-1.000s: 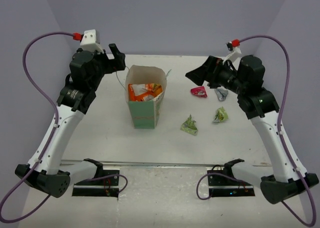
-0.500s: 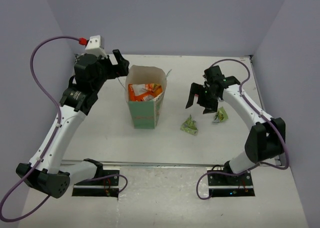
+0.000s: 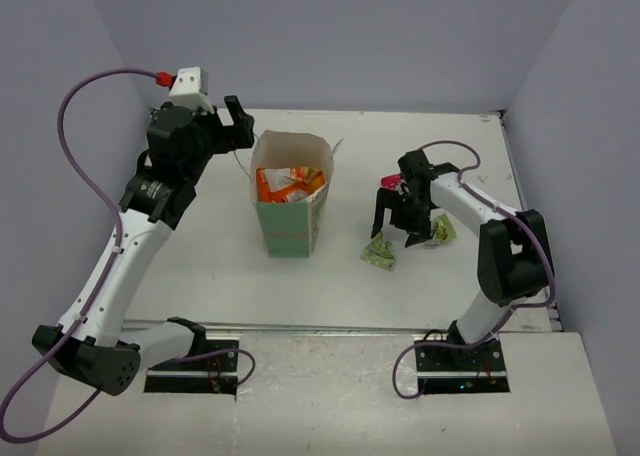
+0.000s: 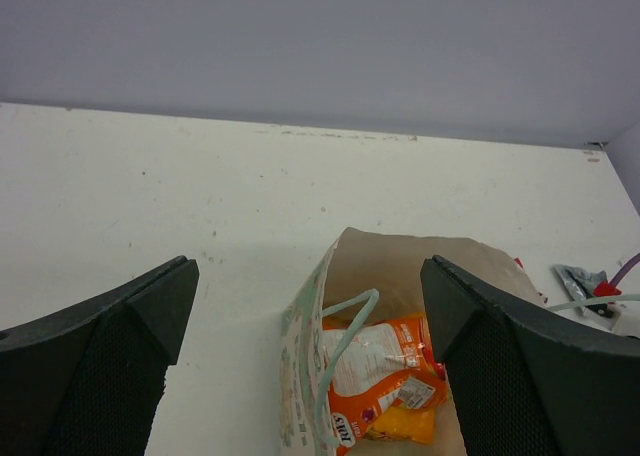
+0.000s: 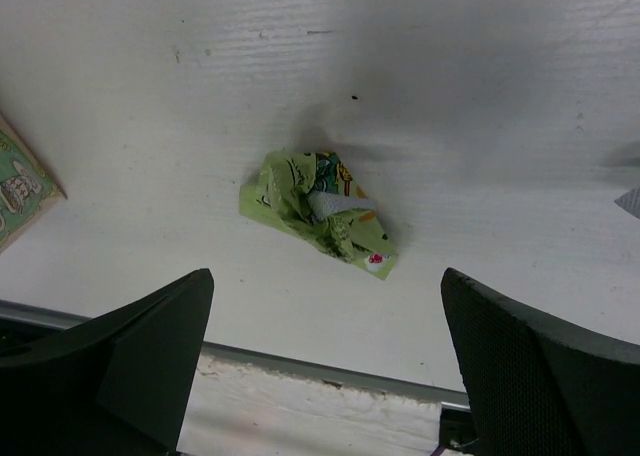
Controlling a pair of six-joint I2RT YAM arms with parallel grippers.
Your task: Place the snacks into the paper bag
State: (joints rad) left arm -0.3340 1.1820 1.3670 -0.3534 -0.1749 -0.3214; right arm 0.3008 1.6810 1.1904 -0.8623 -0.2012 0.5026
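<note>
The mint-green paper bag (image 3: pixel 288 226) stands upright at the table's middle, with the orange-yellow and orange-white pouches (image 3: pixel 290 184) inside. In the left wrist view the bag (image 4: pixel 303 361) and pouches (image 4: pixel 385 371) show from above. My left gripper (image 3: pixel 237 126) is open and empty, held above the bag's far left side. My right gripper (image 3: pixel 395 226) is open and points down just above a crumpled green packet (image 3: pixel 378 253), which lies ahead of the open jaws in the right wrist view (image 5: pixel 320 214). A second green packet (image 3: pixel 441 229) lies to the right. The red-pink packet (image 3: pixel 391 181) peeks out behind my right arm.
A grey packet (image 4: pixel 578 277) lies on the table right of the bag, hidden by my right arm in the top view. The bag's printed corner (image 5: pixel 20 191) is left of the right gripper. A metal strip (image 5: pixel 330 366) marks the table's near edge.
My right arm has swung down and toward the near side, bringing its open gripper from above the red-pink packet to just over the nearer green packet. The left arm has barely moved.
</note>
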